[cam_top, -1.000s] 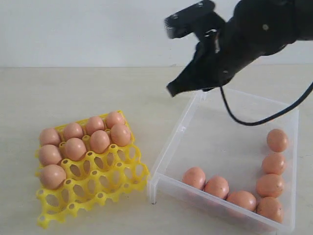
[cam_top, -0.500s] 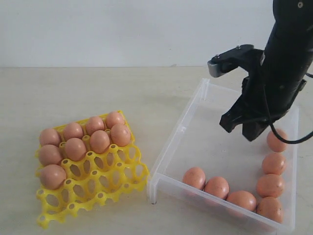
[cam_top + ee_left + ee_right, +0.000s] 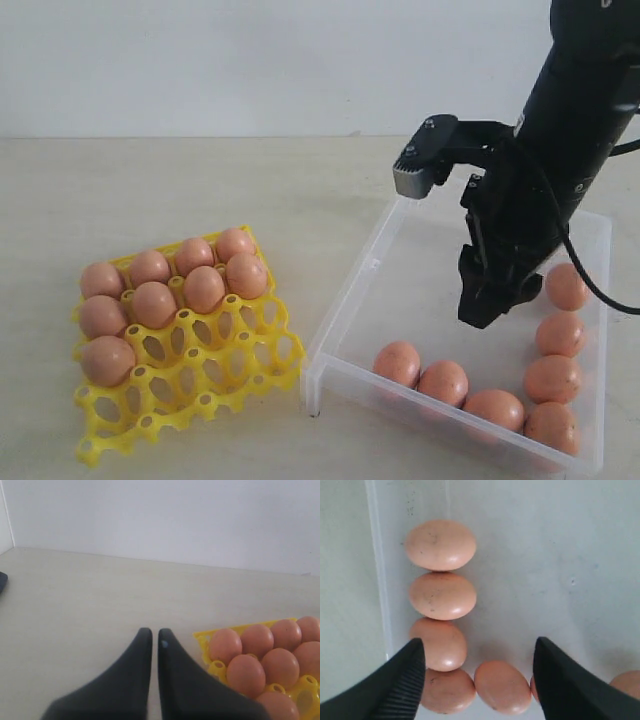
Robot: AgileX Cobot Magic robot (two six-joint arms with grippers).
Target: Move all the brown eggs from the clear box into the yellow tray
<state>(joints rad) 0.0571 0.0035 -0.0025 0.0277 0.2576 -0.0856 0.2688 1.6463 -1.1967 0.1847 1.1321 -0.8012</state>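
Note:
Several brown eggs fill the far and left cups of the yellow tray on the left. Several more eggs line the near and right walls of the clear box. My right gripper points down inside the box, open and holding nothing. In the right wrist view it hovers above the corner eggs, apart from them. My left gripper is shut and empty, well above the table off to the tray's left. It is out of the exterior view.
The pale tabletop runs back to a white wall. The box's clear wall stands just beyond the row of eggs. The tray's near and right cups hold nothing.
My right arm has swung from above the box's far left corner to over its middle, turned its open gripper downward and lowered it toward the eggs. Eggs, tray and box have not moved.

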